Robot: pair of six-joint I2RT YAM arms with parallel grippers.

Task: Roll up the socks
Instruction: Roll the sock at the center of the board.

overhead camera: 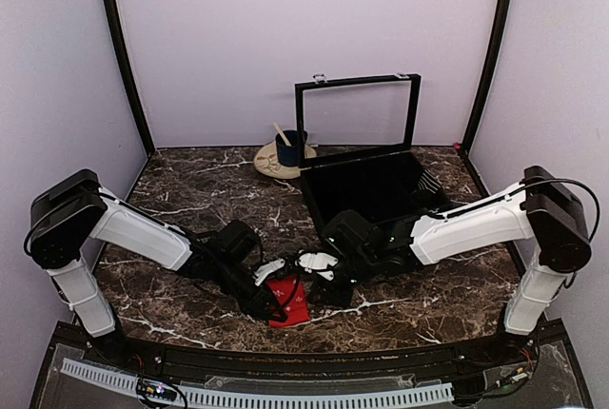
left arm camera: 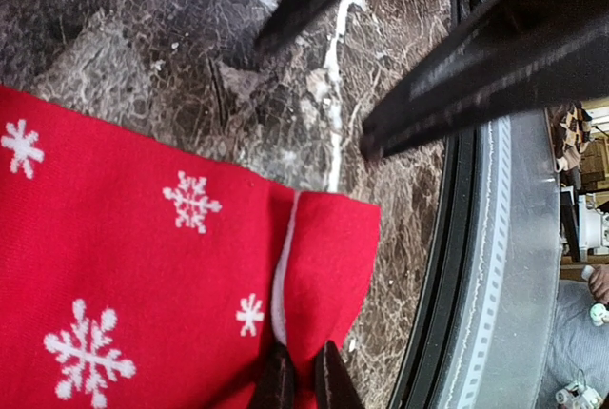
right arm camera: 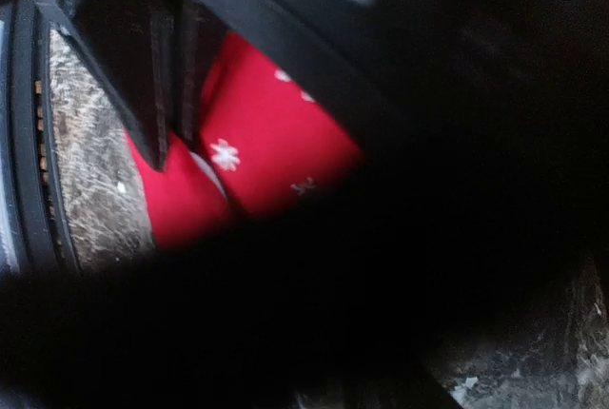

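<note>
**Overhead view**
- Dark marble-patterned desk top [overhead camera: 190, 190]: one.
- Small bright red fabric socks with white snowflake marks [overhead camera: 291, 302]: one red patch, close to the near edge and about midway along it. From here I cannot tell whether it is one sock or two stacked. The white pieces [overhead camera: 319, 261] just behind the patch are part of the grippers.
- Left gripper [overhead camera: 274, 306] and right gripper [overhead camera: 316, 285]: two, one on either side of the patch.
- Black rectangular box with its framed lid raised [overhead camera: 371, 185]: one, in the far half, right of middle.
- Dark blue mug [overhead camera: 290, 147] on a beige round plate [overhead camera: 266, 164]: one of each, at the middle of the far edge.

**Left wrist view**
- The socks [left arm camera: 143, 266] lie flat, with one edge turned over along a white seam.
- The right gripper [left arm camera: 316, 97] has its jaws part open and holds nothing; its tips are over bare marble just off the fabric.
- The left gripper [left arm camera: 303, 385] has its two tips pinched together on the folded edge.

**Right wrist view**
- Most of this view is blocked by something dark.
- The left gripper [right arm camera: 174, 133] shows narrow, near-touching fingers against red fabric [right arm camera: 276, 143], which fits a grip on the socks.

**Progress, as I judge it**
- Done: only one edge is turned over.
- Left: no roll has formed, so nearly all of the rolling is to come.
</note>
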